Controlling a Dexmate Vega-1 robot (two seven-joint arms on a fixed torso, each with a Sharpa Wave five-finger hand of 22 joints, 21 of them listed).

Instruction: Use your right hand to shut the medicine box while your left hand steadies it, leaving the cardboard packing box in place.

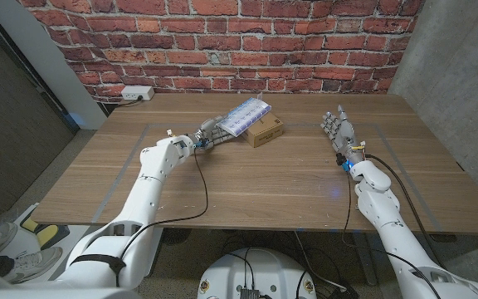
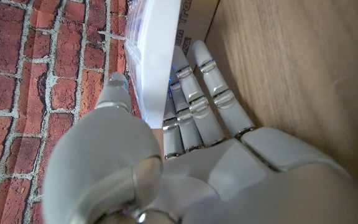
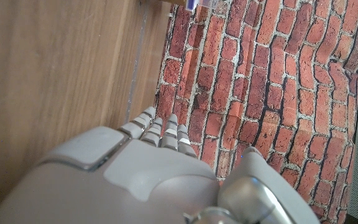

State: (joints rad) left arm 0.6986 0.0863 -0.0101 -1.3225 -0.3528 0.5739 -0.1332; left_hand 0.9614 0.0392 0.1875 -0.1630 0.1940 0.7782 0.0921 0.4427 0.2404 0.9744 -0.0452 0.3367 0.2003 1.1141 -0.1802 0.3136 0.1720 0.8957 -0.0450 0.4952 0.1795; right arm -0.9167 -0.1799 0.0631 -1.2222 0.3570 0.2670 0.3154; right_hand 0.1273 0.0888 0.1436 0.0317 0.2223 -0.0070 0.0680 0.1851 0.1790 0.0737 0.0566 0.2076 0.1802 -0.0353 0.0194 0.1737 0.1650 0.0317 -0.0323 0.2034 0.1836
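Two robot hands work a wooden table [image 1: 256,183] before a red brick wall [image 1: 222,41]. Landmark: cardboard packing box [image 1: 265,131], sitting on tabletop toward wall side, center. Medicine box [image 1: 245,115], white w/ blue print, is tilted, touching packing box's left top edge. Left hand [image 1: 208,133], just left of packing box, holds medicine box; wrist view shows fingers [image 2: 197,106] on one face of white box [image 2: 157,56], thumb on the other, clamped. Right hand [image 1: 338,130], well apart to right of packing box, is held level, pointing toward wall, fingers apart & raised, holding nothing. White wall outlet [image 1: 136,94] sits at wall base, far left of packing box.
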